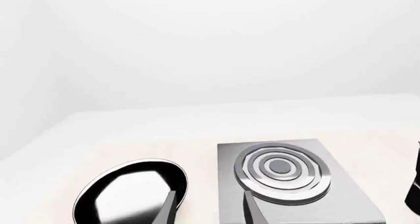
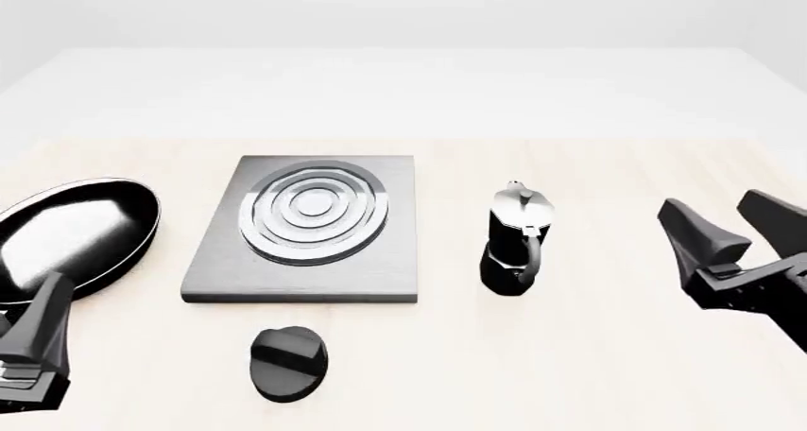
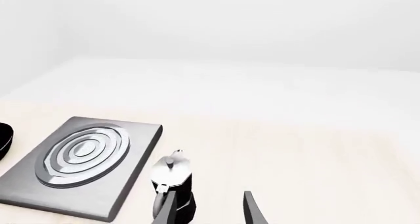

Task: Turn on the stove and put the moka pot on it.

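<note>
Stove: flat grey metal slab with silver rings [image 2: 309,228], bare, on the pale counter [image 2: 606,355].
Moka pot: small black faceted pot with silver lid [image 2: 515,242], upright just right of the slab.
Knob: round black ridged dial [image 2: 289,362], near the slab's front edge.
Left end effector [image 1: 210,209]: fingers spread wide, holding nothing.
Right end effector [image 2: 729,225]: fingers spread wide, holding nothing.

Stove [image 2: 309,229]: flat grey square slab with raised concentric silver rings, lying centre-left of the front view. Its separate black round ridged knob [image 2: 289,362] lies just below it, lower centre-left. Moka pot [image 2: 516,241]: small black faceted pot, silver lid, handle toward camera, upright, right of the slab, apart from it.
</note>
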Controlling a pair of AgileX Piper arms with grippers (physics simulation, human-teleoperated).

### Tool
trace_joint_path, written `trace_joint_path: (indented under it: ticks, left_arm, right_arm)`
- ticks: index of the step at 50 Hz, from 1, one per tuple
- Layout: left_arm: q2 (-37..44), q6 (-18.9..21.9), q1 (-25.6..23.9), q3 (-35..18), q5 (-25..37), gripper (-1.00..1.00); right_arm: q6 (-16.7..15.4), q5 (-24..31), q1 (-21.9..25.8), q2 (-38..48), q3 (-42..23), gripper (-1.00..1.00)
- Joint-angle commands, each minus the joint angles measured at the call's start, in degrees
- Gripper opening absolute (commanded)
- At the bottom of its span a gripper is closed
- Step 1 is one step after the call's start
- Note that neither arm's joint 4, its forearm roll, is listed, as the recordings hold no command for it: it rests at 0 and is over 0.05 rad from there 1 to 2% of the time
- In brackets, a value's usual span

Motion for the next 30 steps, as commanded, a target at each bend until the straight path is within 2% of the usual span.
trace_joint_path:
  ticks: [1, 11, 30]
  left_arm:
    - [0.0, 0.3, -0.1, 0.1, 0.2, 1.00]
    - [0.0, 0.2, -0.2, 0.1, 0.6, 1.00]
    - [0.0, 0.0, -0.7, 0.1, 0.9, 1.00]
  right_arm:
    - [1.6, -1.5, 1.1, 6.0, -1.5, 1.00]
    - [2.9, -3.5, 2.9, 9.5, -1.4, 1.00]
    - [3.5, -8.2, 7.7, 17.8, -3.1, 1.00]
